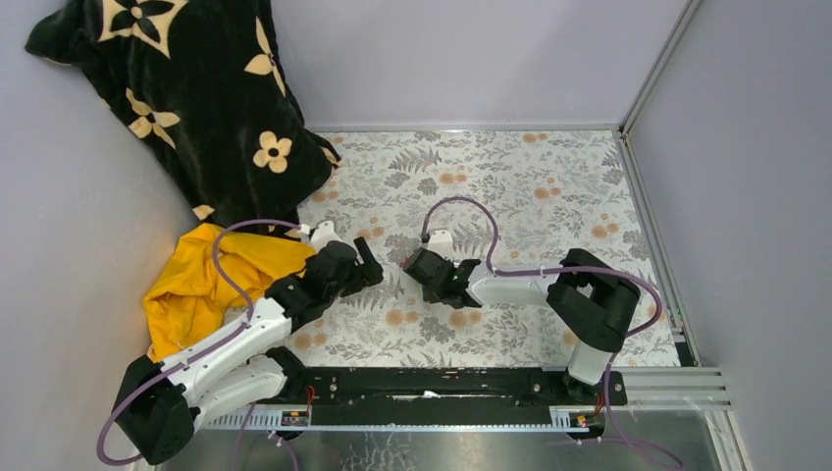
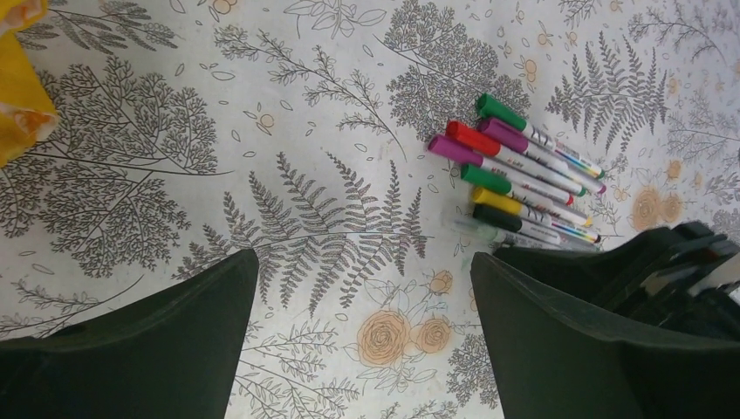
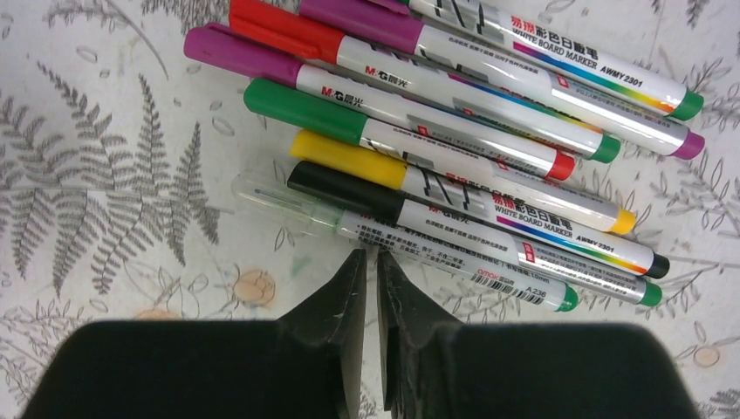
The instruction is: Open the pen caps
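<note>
Pens (image 3: 454,140) bunched, caps (image 3: 305,112) on. Right gripper (image 3: 371,262) nearly closed, empty, beside them; left gripper (image 2: 365,266) wide apart. Next: grip one barrel.

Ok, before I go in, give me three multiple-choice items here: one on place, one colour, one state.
1. Where do the whiteboard markers lie? A) in a cup B) flat on the floral tablecloth, just ahead of the right tool C) in a drawer
2. Cap colour between the green cap and the black cap? A) blue B) white C) yellow
3. The left tool is: A) open, empty B) shut on a marker C) shut, empty
Answers: 1 B, they lie bunched before its fingertips; 2 C, the yellow cap lies there; 3 A, its fingers stand wide apart over bare cloth.
</note>
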Available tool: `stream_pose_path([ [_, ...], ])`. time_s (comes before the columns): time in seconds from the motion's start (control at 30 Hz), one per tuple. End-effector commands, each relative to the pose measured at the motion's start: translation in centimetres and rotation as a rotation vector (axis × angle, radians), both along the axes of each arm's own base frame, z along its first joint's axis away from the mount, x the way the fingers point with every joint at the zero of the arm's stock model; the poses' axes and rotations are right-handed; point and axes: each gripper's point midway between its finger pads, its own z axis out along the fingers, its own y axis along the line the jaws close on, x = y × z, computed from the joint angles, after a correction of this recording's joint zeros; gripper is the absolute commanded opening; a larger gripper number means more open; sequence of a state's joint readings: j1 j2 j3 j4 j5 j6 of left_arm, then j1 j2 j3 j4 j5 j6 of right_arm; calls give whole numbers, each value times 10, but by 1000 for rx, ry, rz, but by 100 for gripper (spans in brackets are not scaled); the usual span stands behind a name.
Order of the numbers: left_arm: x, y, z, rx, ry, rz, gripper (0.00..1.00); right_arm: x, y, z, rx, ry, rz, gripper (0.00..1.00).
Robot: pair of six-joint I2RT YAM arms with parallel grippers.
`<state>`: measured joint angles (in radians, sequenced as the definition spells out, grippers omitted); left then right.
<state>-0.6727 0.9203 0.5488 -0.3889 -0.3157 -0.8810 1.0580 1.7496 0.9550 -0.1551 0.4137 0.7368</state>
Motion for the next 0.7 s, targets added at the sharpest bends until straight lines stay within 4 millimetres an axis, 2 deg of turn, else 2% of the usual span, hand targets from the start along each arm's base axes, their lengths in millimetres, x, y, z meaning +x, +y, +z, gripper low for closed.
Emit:
stream_pose_path([
  [0.0,18,-10,11,-24,-74,32,99,21,3,1,-6,2,14,17],
  [0.4,25,-29,1,10,-76,19,99,65,15,8,9,-2,12,17],
  [0.67,29,-24,0,41,-90,44,99,87,22,19,-12,-19,27,18],
])
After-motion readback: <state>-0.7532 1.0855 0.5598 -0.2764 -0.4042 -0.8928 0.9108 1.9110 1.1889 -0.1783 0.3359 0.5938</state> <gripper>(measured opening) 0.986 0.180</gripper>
